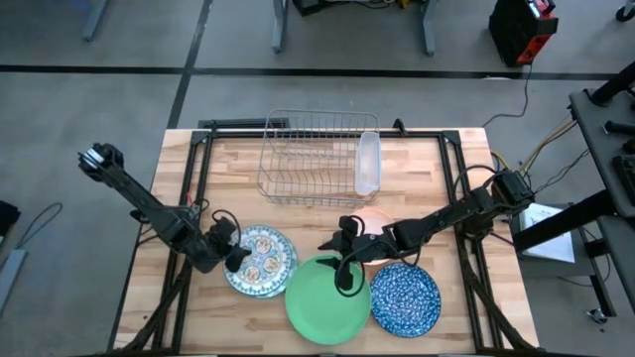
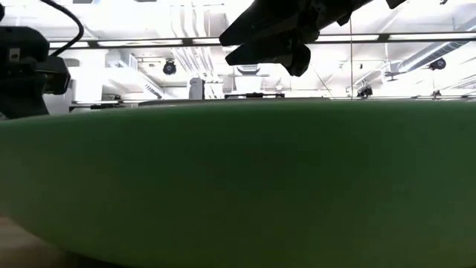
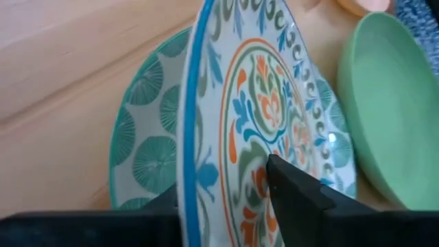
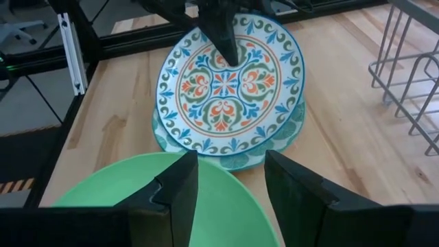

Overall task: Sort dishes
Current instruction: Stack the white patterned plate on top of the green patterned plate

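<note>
Green plate [image 1: 325, 299]: largest dish, flat at the near edge of the table [image 1: 417, 174], between the two other near plates; it fills the low view.

Blue speckled plate [image 1: 406, 297]: flat, just right of the green plate.

Right gripper [image 1: 345, 286]: hangs over the green plate's far rim, fingers [image 4: 180, 185] spread apart, holding nothing.

Floral plate [image 4: 230, 82]: left of the green plate, tilted up on edge over the dotted plate; white with blue, orange and green pattern.

Left gripper [image 1: 238, 258]: fingers [image 3: 295, 189] pinched on the floral plate's left rim, one each side.

Green-dotted plate [image 3: 144, 140]: flat under the floral plate, partly covered.

Pink bowl [image 1: 372, 220]: behind the green plate, mostly hidden by the right arm.

Wire rack [image 1: 308, 159]: far middle of table, a clear tray [image 1: 368, 164] standing along its right side.
</note>
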